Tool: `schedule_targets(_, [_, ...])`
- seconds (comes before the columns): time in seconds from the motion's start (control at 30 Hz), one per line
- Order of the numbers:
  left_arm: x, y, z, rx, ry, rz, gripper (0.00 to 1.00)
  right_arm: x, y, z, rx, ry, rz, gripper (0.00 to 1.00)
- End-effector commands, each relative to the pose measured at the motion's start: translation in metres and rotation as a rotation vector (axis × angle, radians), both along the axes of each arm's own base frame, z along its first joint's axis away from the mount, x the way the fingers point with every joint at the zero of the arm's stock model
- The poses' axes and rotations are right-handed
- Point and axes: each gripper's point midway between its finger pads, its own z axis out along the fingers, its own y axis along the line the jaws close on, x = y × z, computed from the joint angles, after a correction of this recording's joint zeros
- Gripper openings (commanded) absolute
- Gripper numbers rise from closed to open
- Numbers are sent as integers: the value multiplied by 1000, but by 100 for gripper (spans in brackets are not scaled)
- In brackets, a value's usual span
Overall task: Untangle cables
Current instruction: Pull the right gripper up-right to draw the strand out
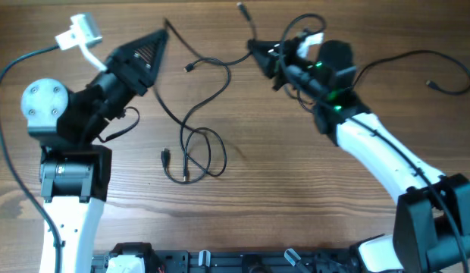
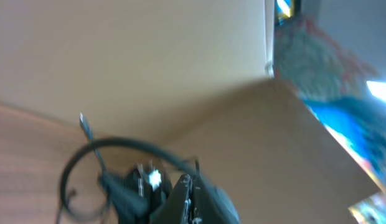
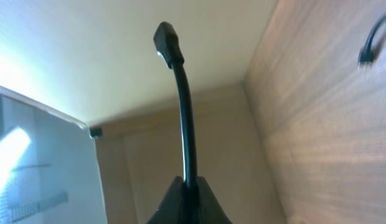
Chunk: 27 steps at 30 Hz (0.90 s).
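Progress: early; cables lie in a looped knot mid-table, one end lifted, rest to separate | R gripper: clamped on a cable below its plug, plug up in air | L gripper: tip by a strand, wrist cam blurred, can't tell if gripping.

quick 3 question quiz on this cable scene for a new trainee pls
1. True or false: the right gripper is shut on a cable.
2. The coiled cable loop lies: A) on the table; B) draped over the right arm; C) inside a box.
3. Fill in: past the right gripper's fingertips, the held cable ends in a ____.
Key: 1 true; 2 A; 3 plug end.
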Motion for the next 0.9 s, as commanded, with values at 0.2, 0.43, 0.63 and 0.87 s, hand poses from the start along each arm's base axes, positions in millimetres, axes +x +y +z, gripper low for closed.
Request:
schedule_targets(0.2, [-65, -91, 5, 23, -47, -413, 4, 7, -73, 20, 12, -72, 30, 4])
schedule_targets(0.43, [-81, -112, -30, 178, -72, -483, 4, 12, -101, 22, 0, -91, -1, 5])
schedule_targets(0.63, [-76, -101, -69, 272, 41, -456, 4, 27, -162, 4, -44, -40, -146, 4])
schedule_targets(0.87, [-68, -57, -164, 521, 413, -216, 4, 23, -201, -29, -148, 23, -197, 4])
